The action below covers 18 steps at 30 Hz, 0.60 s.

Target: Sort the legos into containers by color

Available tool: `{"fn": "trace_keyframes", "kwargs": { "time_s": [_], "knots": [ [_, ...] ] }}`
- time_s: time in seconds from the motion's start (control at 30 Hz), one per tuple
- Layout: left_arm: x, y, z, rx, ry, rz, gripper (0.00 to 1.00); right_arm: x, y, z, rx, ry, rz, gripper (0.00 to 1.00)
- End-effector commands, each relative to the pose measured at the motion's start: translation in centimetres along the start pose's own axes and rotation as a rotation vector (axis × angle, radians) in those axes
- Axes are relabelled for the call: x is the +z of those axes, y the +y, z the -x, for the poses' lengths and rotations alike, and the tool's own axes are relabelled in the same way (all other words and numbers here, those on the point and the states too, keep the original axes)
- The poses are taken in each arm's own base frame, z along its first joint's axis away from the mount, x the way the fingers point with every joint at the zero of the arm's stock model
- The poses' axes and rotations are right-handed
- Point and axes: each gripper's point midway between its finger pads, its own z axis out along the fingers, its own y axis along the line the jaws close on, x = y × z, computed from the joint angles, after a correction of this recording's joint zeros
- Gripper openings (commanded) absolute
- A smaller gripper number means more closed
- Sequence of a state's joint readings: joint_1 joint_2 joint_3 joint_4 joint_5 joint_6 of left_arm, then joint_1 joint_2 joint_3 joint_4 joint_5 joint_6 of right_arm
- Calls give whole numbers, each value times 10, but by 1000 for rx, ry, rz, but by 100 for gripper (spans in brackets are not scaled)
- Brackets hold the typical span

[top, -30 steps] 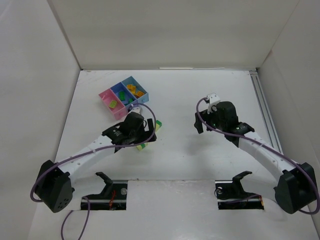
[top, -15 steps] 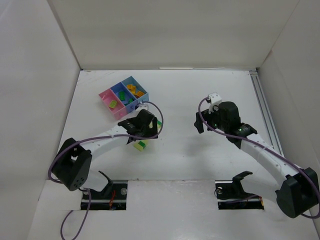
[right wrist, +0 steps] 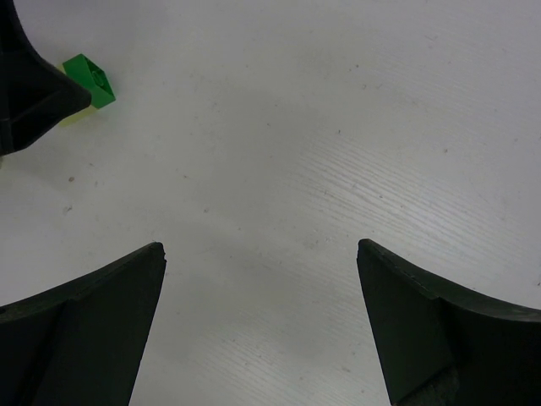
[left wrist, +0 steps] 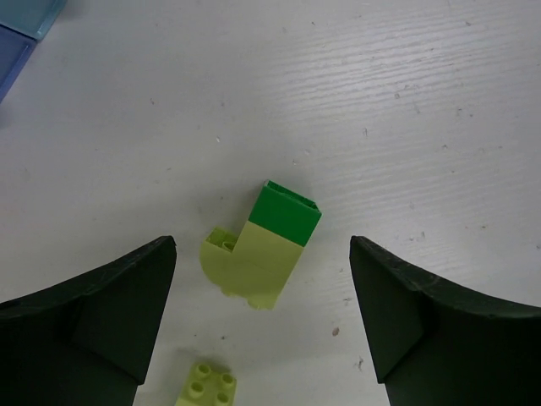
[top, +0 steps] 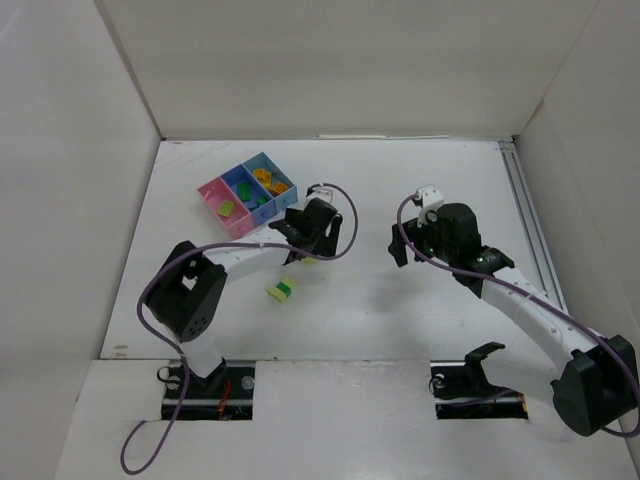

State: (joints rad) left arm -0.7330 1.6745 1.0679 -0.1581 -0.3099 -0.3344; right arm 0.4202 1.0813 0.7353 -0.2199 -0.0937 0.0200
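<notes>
The left arm (top: 245,257) has its shoulder hunched by the near-left part of the table (top: 400,330). Its forearm runs out flat toward the middle and the wrist tips down. The left gripper (left wrist: 262,247) faces the surface, jaws apart, both dark fingers (left wrist: 110,313) clear of each other and gripping nothing. The right arm (top: 530,310) rises from the near-right corner in one long diagonal reach toward centre, wrist bent down. The right gripper (right wrist: 260,254) faces the surface too, jaws spread wide and holding nothing. The grippers sit well apart, left and right of the table's middle.
</notes>
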Motion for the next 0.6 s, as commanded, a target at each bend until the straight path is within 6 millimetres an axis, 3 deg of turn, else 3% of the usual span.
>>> {"fn": "trace_keyframes", "kwargs": {
  "time_s": [0.0, 0.1, 0.33, 0.43, 0.57],
  "knots": [
    [1, -3, 27, 52, -66, 10, 79, 0, 2, 2, 12, -18, 0, 100],
    [8, -4, 30, 83, -58, 23, 75, 1, 0, 2, 13, -18, -9, 100],
    [30, -7, 14, 142, 11, 35, 62, 1, -1, 2, 13, -19, -19, 100],
    [29, -9, 11, 154, 26, 18, 62, 2, -1, 0, 13, -10, -19, 100],
    [31, -9, 2, 147, 41, 10, 55, 3, -2, -2, 13, -10, -19, 100]
  ]
}}
